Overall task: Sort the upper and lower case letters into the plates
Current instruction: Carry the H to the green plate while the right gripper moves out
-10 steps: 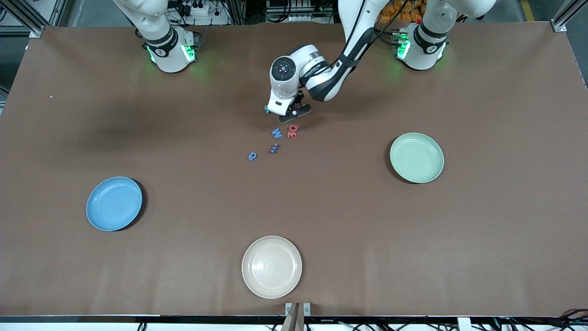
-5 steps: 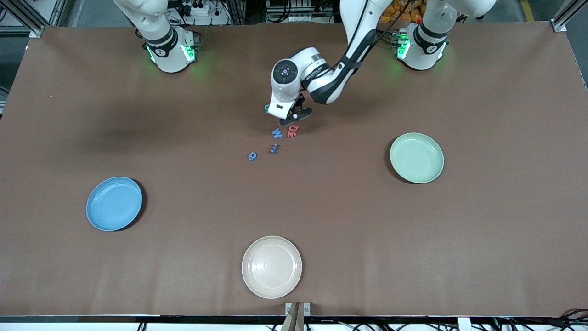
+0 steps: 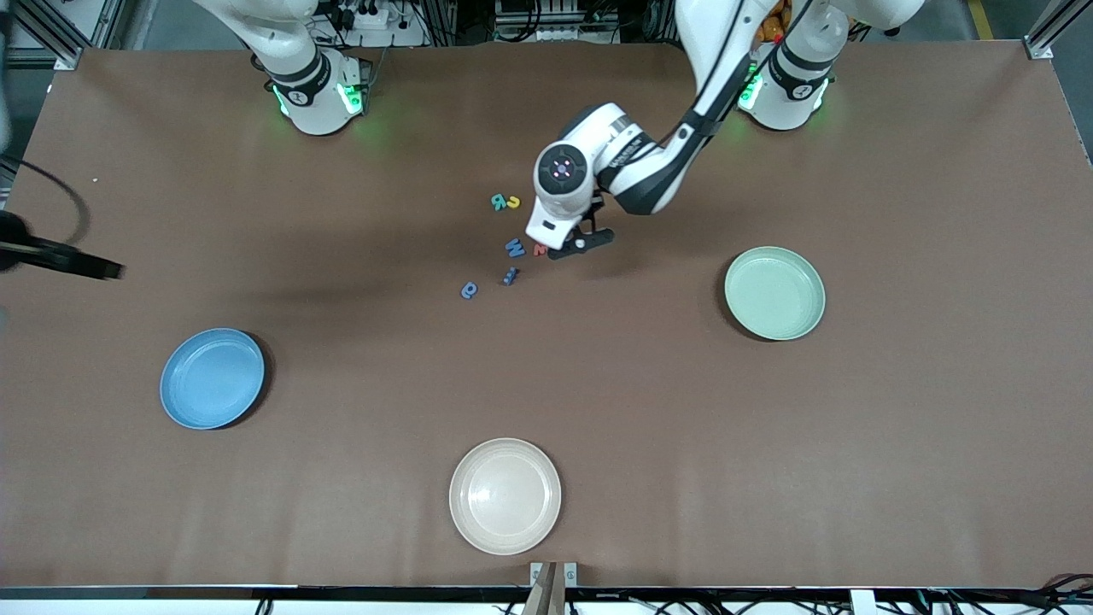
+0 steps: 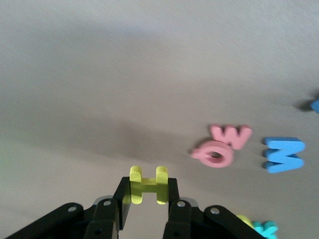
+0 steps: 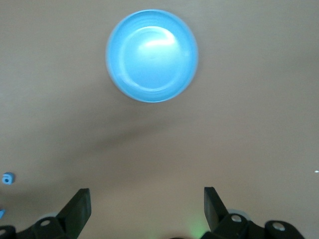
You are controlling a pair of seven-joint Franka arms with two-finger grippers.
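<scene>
My left gripper [image 3: 574,246] [image 4: 148,193] is shut on a yellow H [image 4: 148,184] and holds it just above the table beside the letter cluster. On the table lie a pink Q [image 4: 214,154] and a pink W [image 4: 232,135], partly hidden under the gripper in the front view [image 3: 539,249]. There are also a blue W [image 3: 514,248], a teal R [image 3: 498,202], a yellow letter [image 3: 513,202] and two small blue letters [image 3: 510,275] [image 3: 469,290]. The mint green plate [image 3: 774,293] and the sky blue plate [image 3: 213,378] [image 5: 152,56] are empty. My right gripper [image 5: 144,199] is open and empty, high over the table.
A cream-white plate [image 3: 505,495] sits near the table's front edge, empty. A dark blurred shape [image 3: 60,256] juts in at the right arm's end of the table.
My left gripper has moved off the teal and yellow letters toward the left arm's end with the yellow H in it. The dark blurred shape has come into view.
</scene>
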